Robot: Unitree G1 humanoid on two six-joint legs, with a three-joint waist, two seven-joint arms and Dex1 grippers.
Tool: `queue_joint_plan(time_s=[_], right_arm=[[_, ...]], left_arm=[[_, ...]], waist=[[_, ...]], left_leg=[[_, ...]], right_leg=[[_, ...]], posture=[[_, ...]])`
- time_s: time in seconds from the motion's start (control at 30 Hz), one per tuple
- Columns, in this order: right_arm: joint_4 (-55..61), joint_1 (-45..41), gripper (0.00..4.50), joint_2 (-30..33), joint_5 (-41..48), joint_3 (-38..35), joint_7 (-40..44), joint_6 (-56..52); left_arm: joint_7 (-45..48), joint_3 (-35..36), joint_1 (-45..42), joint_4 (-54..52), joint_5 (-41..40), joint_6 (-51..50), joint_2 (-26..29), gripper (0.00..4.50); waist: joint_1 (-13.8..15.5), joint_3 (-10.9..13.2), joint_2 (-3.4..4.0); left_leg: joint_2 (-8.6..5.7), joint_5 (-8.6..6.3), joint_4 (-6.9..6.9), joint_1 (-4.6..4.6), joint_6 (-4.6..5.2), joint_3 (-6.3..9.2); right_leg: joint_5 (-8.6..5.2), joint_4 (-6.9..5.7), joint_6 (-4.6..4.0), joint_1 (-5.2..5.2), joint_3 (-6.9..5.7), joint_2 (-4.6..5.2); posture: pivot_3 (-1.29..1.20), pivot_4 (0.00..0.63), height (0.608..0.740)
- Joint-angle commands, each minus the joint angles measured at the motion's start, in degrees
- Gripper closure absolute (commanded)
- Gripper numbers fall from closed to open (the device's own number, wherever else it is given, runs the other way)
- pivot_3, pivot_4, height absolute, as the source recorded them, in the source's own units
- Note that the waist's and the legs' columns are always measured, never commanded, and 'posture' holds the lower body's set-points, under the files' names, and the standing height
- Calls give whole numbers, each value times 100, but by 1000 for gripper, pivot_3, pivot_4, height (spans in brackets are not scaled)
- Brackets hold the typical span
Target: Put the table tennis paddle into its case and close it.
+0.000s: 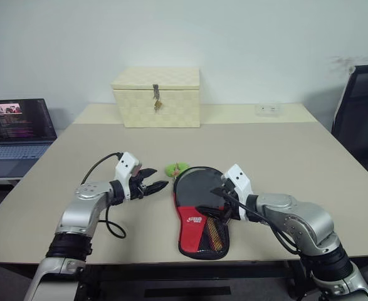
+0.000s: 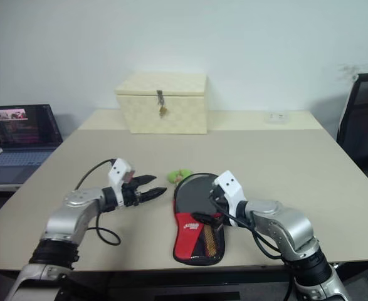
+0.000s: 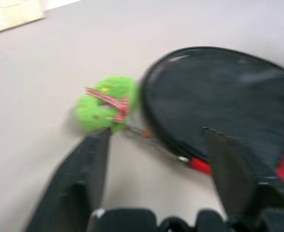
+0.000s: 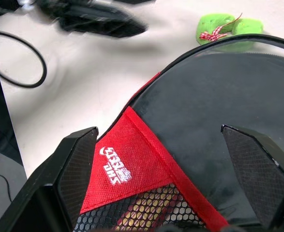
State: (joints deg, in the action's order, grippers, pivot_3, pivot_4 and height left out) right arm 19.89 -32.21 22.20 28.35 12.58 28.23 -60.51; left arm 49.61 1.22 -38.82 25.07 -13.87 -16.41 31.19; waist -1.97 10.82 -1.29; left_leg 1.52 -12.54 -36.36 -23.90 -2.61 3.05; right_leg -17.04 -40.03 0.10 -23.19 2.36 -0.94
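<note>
The case [image 1: 193, 188] lies flat near the table's front edge, its black round part away from me and its red logo part and mesh pocket [image 1: 214, 235] toward me. A fluffy green zipper tag [image 1: 177, 168] rests at its far left rim. The paddle is hidden; a tan shape shows behind the mesh, and I cannot tell what it is. My left gripper [image 1: 160, 177] is open just left of the case, pointing at the tag [image 3: 105, 104] and the zipper edge. My right gripper [image 1: 216, 200] is open over the case's right side, its fingers spread above the black fabric [image 4: 214, 101].
A cream checkered latched box [image 1: 157, 97] stands at the back of the table. An open laptop [image 1: 14, 128] sits on a side desk at the left. A black chair [image 1: 362, 106] is at the right, and a small clear item [image 1: 268, 110] lies far right.
</note>
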Motion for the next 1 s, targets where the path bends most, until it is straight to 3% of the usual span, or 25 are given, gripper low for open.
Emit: queue_joint_plan(time_s=[0.03,0.2,0.4,0.73,0.83,1.0], right_arm=[[189,-10,0,-69,-31,7,-6,116],[172,-38,0,-175,-113,69,-76,105],[185,-42,0,-240,-189,56,-200,52],[259,-9,0,-242,-308,18,-300,102],[251,-53,0,-223,-331,19,-296,169],[163,-261,0,-292,-391,-2,-294,350]], left_arm=[[-375,-38,-692,814,270,257,-238,19],[-394,-167,-1806,2730,601,453,-618,19],[-591,-151,-2566,4484,970,585,-907,19],[-840,-93,-2658,4997,1319,748,-1129,19],[-906,-26,-2632,5011,1310,732,-1160,597],[-937,102,-2573,5017,1283,687,-1181,2323]], waist=[[13,0,0],[10,0,-1],[-12,0,-1],[7,-2,-4],[8,-2,-4],[-1,-2,-4]], left_leg=[[-2,0,-4,-1,0,0],[-16,0,-4,-5,1,-4],[-27,-1,-4,-5,1,-7],[-25,0,-13,-3,1,-2],[-24,0,-22,-3,1,-1],[-27,-1,-42,0,1,-2]], right_leg=[[0,-2,1,0,-2,-1],[1,1,1,-1,-6,-3],[1,1,1,-3,-7,-4],[1,-8,1,0,-9,-4],[1,-13,1,2,-9,-3],[-2,-37,8,2,-7,-4]], posture=[[0,150,740],[0,150,740],[0,150,740],[0,150,740],[0,150,740],[0,150,740]])
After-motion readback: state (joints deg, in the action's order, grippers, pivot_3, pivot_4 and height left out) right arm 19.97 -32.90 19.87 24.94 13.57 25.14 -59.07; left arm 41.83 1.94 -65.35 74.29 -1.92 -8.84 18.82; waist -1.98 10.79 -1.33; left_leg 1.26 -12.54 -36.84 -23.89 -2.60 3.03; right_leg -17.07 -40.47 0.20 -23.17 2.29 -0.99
